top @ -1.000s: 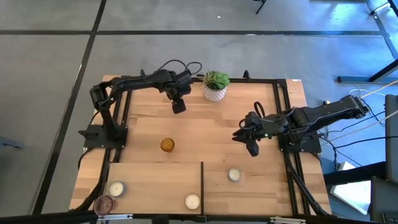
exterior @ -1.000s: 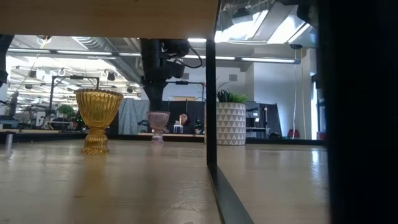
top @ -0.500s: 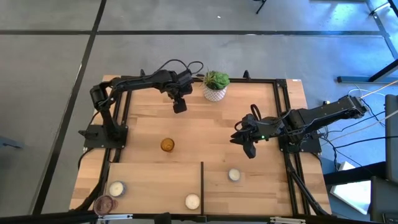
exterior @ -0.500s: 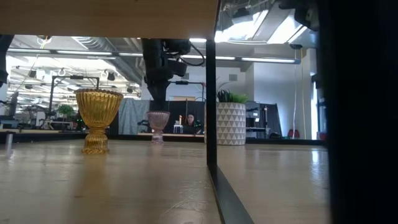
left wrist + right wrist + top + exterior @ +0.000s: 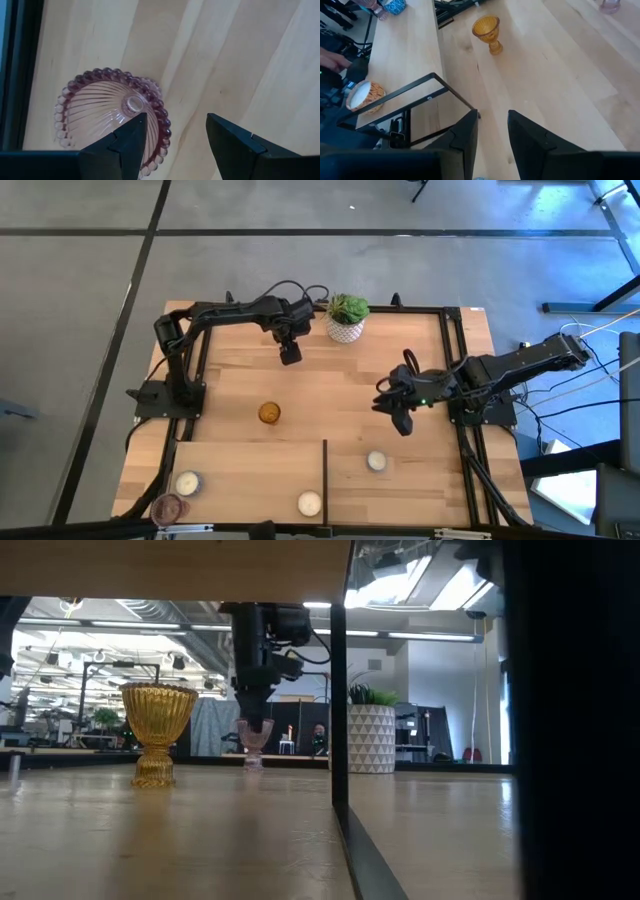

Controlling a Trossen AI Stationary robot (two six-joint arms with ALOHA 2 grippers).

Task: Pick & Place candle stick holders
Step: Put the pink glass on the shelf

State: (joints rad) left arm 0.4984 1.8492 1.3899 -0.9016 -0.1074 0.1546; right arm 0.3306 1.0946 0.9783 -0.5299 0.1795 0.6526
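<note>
A pinkish-purple glass candle stick holder (image 5: 100,110) stands upright on its foot at the far middle of the table (image 5: 330,380). My left gripper (image 5: 175,132) hangs open just over it, pointing down. One finger (image 5: 131,137) is above its bowl and the other (image 5: 230,145) is beyond its beaded rim. The low view shows the fingertips (image 5: 255,712) right at the holder's top (image 5: 254,726). An amber holder (image 5: 268,412) stands mid-table. My right gripper (image 5: 400,418) waits above the table's right half, its fingers a little apart with nothing between them (image 5: 492,137).
A white pot with a green plant (image 5: 347,318) stands just right of my left gripper. Three white holders (image 5: 187,482) (image 5: 309,503) (image 5: 376,461) and another pink one (image 5: 168,508) sit near the front edge, split by a dark upright divider (image 5: 325,475).
My left gripper has come down toward the pink holder, staying open and pointing down. Its fingertips have sunk from well above the cup to the level of its rim. The holder has not moved.
</note>
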